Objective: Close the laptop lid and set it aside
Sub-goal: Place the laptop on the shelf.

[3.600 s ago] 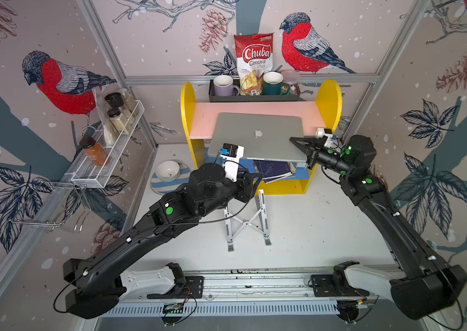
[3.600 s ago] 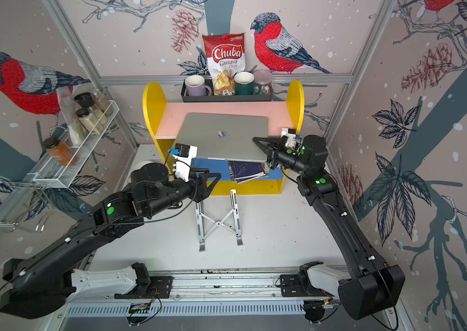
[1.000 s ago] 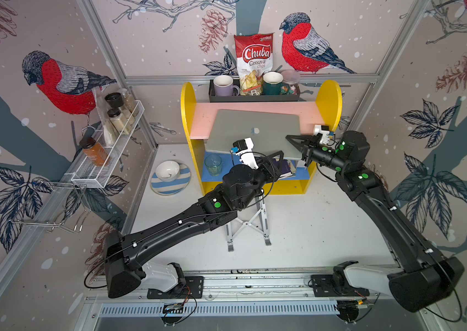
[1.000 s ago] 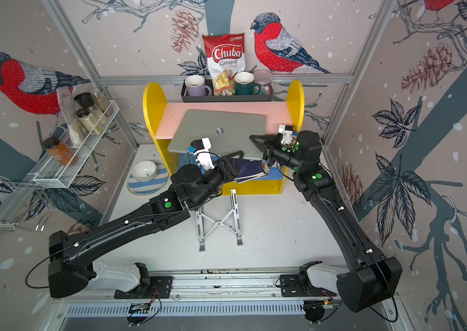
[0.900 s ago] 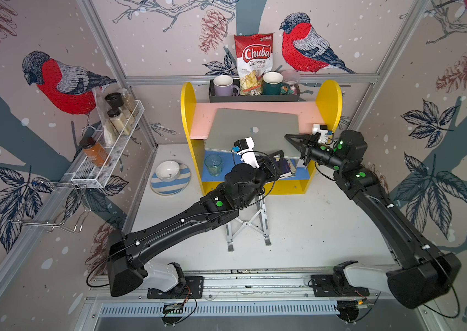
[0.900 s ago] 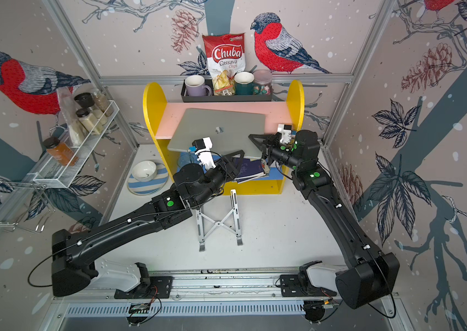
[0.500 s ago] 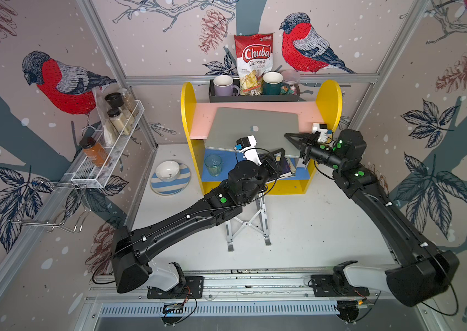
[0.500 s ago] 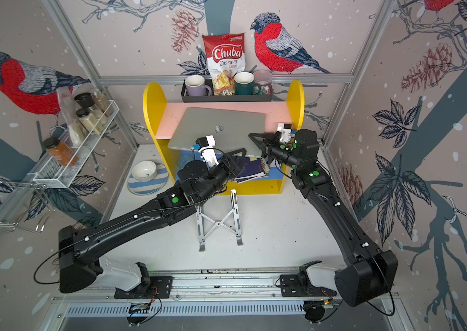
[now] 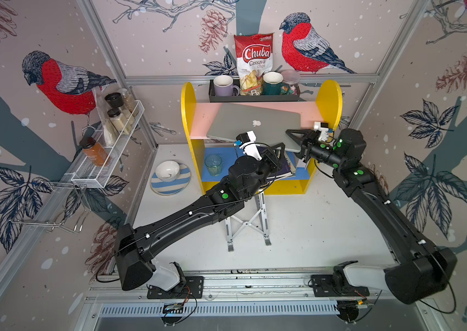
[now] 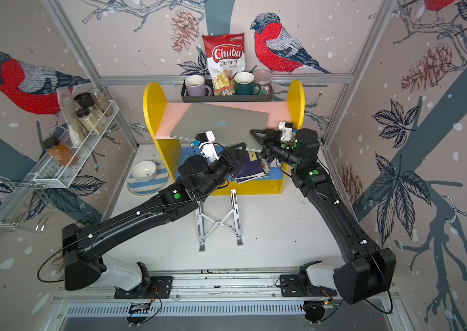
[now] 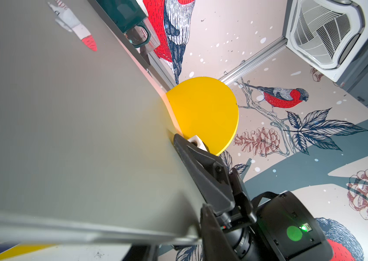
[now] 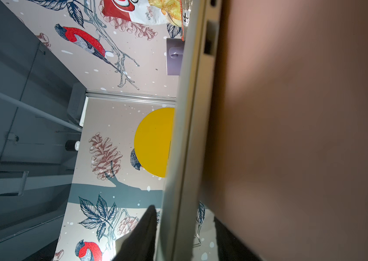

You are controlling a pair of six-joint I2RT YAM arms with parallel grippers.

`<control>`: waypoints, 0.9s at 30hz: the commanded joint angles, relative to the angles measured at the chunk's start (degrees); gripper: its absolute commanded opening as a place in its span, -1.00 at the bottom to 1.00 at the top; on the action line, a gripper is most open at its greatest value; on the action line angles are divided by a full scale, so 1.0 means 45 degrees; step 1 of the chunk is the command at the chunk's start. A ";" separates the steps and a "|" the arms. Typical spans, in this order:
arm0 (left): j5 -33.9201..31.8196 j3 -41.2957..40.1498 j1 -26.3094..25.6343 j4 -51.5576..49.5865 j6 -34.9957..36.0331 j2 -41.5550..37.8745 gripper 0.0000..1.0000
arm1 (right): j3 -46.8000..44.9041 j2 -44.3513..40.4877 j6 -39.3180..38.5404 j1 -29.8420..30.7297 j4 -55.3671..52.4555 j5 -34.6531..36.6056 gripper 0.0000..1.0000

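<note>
You have the laptop (image 9: 243, 126) shut and lying askew on the pink shelf (image 9: 200, 120) of the yellow-sided rack (image 9: 188, 114). Its rear part rests on the board and its front edge hangs out past the shelf's front edge. The laptop lid (image 10: 198, 120) faces up, logo showing, flat on the base.

Your right gripper (image 9: 292, 137) sits at the laptop's right front corner with its jaws spread astride the edge, one finger over the lid and the other under the base. In the right wrist view a strip of wallpaper shows between one finger (image 12: 143, 232) and the laptop's edge, so nothing is pinched there.

Your left gripper (image 9: 276, 151) sits close under the overhanging front edge, to the right of its middle and near the right gripper. I cannot tell how its jaws stand.

On the blue shelf (image 9: 302, 173) below, dark blue books (image 10: 248, 169) lie at the right end. The folding stand (image 9: 248, 226) stands on the desk (image 9: 312, 229), just in front of the rack.
</note>
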 commanded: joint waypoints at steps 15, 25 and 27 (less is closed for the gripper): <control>0.0537 0.1024 0.0350 0.0943 0.0313 0.0805 -0.44 | -0.0186 -0.0861 -0.0750 -0.0498 -0.1434 0.0063 1.00; 0.0890 0.1432 0.0433 0.1105 -0.0004 0.1597 -0.44 | -0.0845 -0.2417 -0.1515 -0.1108 -0.2521 0.0519 1.00; 0.0937 0.1486 0.0452 0.1189 -0.0062 0.1743 -0.45 | -0.0943 -0.2713 -0.1709 -0.1118 -0.2713 0.0555 1.00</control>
